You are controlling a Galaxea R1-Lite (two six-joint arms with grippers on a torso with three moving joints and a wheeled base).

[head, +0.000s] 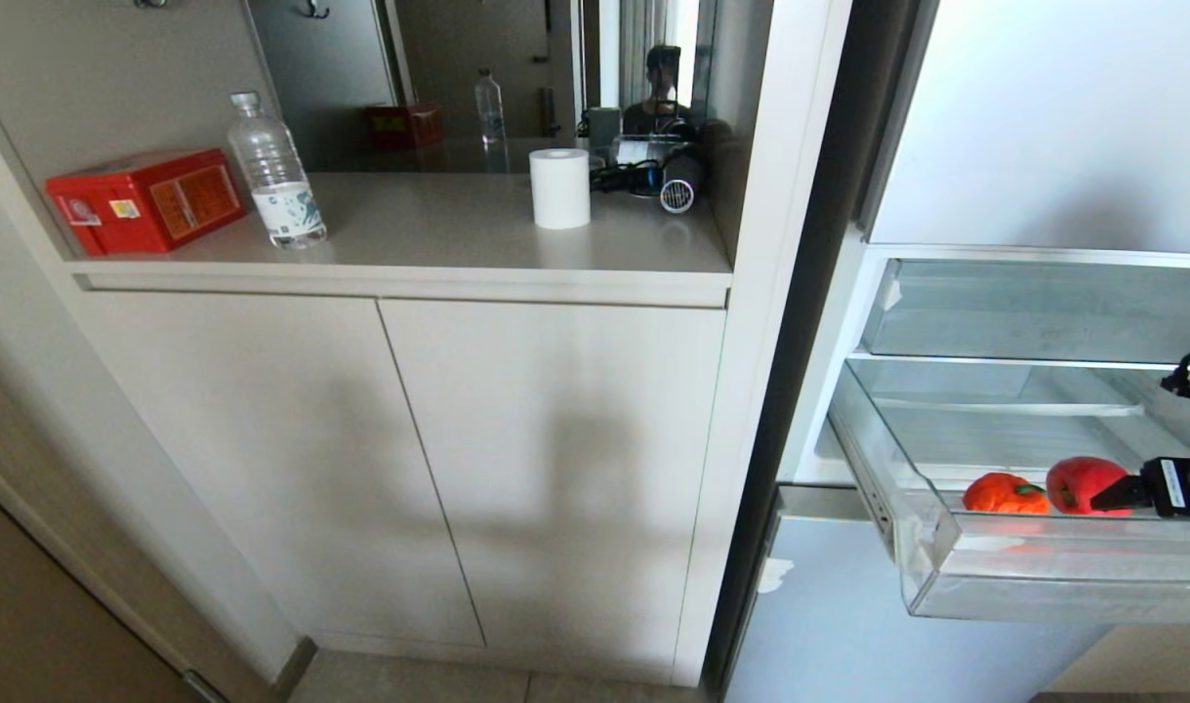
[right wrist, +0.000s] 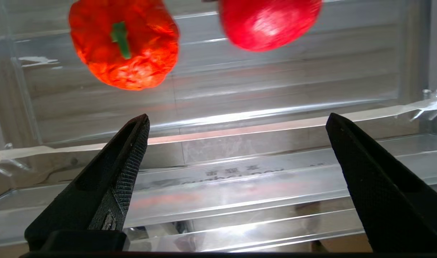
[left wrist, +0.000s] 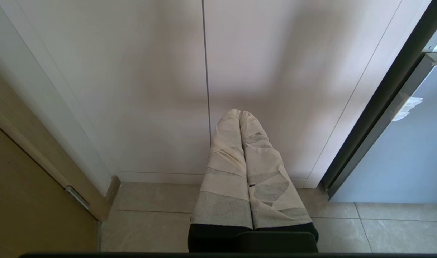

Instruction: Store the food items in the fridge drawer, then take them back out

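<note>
A pale beige built-in cabinet (head: 399, 459) fills the left and middle of the head view, with an open fridge to its right; places below are given relative to the fridge drawer (head: 1063, 576), which stands pulled out at the right edge.

Far left of the drawer, on the cabinet's counter, sit a red box (head: 145, 200), a clear water bottle (head: 275, 176), a white paper roll (head: 559, 187) and a dark hair dryer (head: 680, 181). A mirror behind the counter shows a person's reflection.

The left gripper (left wrist: 240, 114), its fingers wrapped in pale tape and pressed together with nothing between them, hangs parked low before the cabinet doors, well left of the drawer.

Inside the drawer, both food items rest on its clear floor near the front wall: the orange-red fruit with a green stem (head: 1005, 494) to the left, the deeper red fruit (head: 1083, 483) just beside it on the right. A shallower clear tray (head: 1034, 312) sits above.

The right gripper (right wrist: 236, 122) reaches in from the right edge, its black fingers (right wrist: 132, 143) spread wide and empty, close to the red fruit without enclosing either one.

Judged risks: the fruits lie close together, so one finger could nudge the orange-red fruit while closing on the red one. Both are round and the floor is slick plastic, so a glancing touch may roll one away. The wide fingers could also catch the drawer's front wall or the tray above, and an off-centre pinch might squeeze the fruit out.
</note>
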